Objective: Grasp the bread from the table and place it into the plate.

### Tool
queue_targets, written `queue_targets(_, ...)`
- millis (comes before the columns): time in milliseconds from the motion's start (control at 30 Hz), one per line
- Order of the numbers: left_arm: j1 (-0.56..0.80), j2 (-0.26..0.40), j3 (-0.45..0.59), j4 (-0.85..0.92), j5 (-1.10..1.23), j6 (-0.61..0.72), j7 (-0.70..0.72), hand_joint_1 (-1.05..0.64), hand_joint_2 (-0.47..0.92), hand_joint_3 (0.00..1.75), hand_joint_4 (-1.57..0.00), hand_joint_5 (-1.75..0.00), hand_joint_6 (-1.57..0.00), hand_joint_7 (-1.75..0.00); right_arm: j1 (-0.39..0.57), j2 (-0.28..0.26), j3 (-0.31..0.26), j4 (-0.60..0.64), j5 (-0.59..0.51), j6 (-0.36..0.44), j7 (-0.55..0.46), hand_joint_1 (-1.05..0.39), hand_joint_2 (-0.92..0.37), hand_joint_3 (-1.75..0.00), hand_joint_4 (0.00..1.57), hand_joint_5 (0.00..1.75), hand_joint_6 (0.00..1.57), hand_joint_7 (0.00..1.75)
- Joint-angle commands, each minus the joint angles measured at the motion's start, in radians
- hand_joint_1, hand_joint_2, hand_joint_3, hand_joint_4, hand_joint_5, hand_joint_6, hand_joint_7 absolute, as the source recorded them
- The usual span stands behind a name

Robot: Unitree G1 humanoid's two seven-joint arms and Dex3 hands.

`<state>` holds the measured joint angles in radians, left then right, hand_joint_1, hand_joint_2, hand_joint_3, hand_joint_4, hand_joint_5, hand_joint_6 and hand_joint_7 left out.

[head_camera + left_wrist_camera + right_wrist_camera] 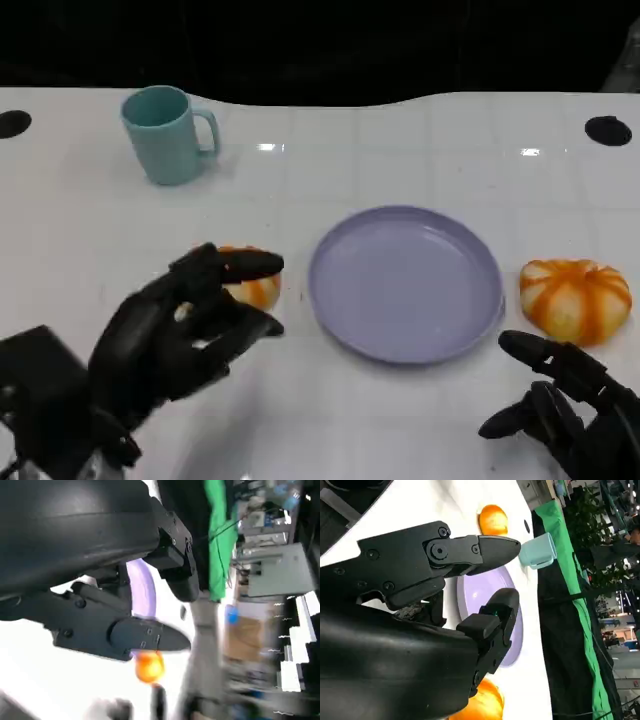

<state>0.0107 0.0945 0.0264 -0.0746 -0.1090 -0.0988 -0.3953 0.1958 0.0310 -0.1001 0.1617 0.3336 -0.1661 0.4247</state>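
A white table (400, 420) carries a lilac plate (405, 283) near its middle, with nothing lying in it. Two orange-and-white striped buns sit on the table, one on each side of the plate. The left bun (252, 288) lies just beside the plate's left rim and is partly covered by the left hand (180, 335), which hangs over its near side with the fingers (245, 266) spread and reaching toward the plate; the upper fingers cross the bun's top, but whether they actually touch it cannot be told, and nothing is gripped. In the left wrist view the same hand (95, 580) shows its fingers apart, with a small orange bun (149, 666) and a strip of the plate (142, 587) beyond them (the picture is blurred). The right bun (575, 299) rests just right of the plate, apart from its rim. The right hand (570, 410) sits at the near right, just on the near side of that bun, fingers loosely apart and holding nothing. A teal mug (167, 134) stands upright at the far left, handle to the right, well apart from everything else.
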Motion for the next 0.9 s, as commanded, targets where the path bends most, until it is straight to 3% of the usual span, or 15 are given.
queue_targets(33,-0.037,0.081,-0.025,-0.039,0.195,-0.08,0.09,-0.54,0.91,0.06,-0.06,-1.02,-0.35,-0.32,-0.007,-0.011,-0.003,0.004,-0.004,-0.013,-0.003,-0.76,-0.92,-0.29,0.71,1.18,0.86,0.54)
queue_targets(167,-0.046,0.104,-0.038,-0.042,0.261,-0.108,0.127,-0.51,0.91,0.02,-0.04,-0.95,-0.36,-0.25,-0.008,-0.01,-0.003,0.006,-0.005,-0.016,-0.003,-0.76,-0.92,-0.29,0.7,1.18,0.85,0.55)
queue_targets(267,-0.07,0.18,-0.062,-0.061,0.439,-0.144,0.174,-0.5,0.84,0.01,-0.01,-0.83,-0.33,-0.2,-0.009,-0.004,-0.001,-0.004,0.0,-0.005,-0.009,-0.76,-0.92,-0.29,0.71,1.18,0.86,0.55)
queue_targets(367,-0.072,0.197,-0.072,-0.067,0.481,-0.142,0.19,-0.5,0.82,0.0,0.0,-0.79,-0.32,-0.18,-0.008,-0.002,-0.001,-0.006,0.006,-0.001,-0.006,-0.76,-0.92,-0.28,0.71,1.18,0.86,0.55)
queue_targets(633,-0.086,0.298,-0.137,-0.091,0.668,-0.077,0.151,-0.53,0.79,0.01,0.0,-0.31,-0.22,-0.06,-0.002,-0.006,0.0,-0.022,0.0,0.012,-0.017,-0.75,-0.92,-0.29,0.71,1.18,0.85,0.56)
queue_targets(900,-0.167,0.329,-0.211,-0.036,0.784,-0.007,0.131,-0.49,0.77,0.0,0.0,-0.24,-0.2,-0.03,0.004,-0.005,0.012,-0.033,-0.012,0.007,-0.025,-0.76,-0.92,-0.3,0.69,1.19,0.83,0.56)
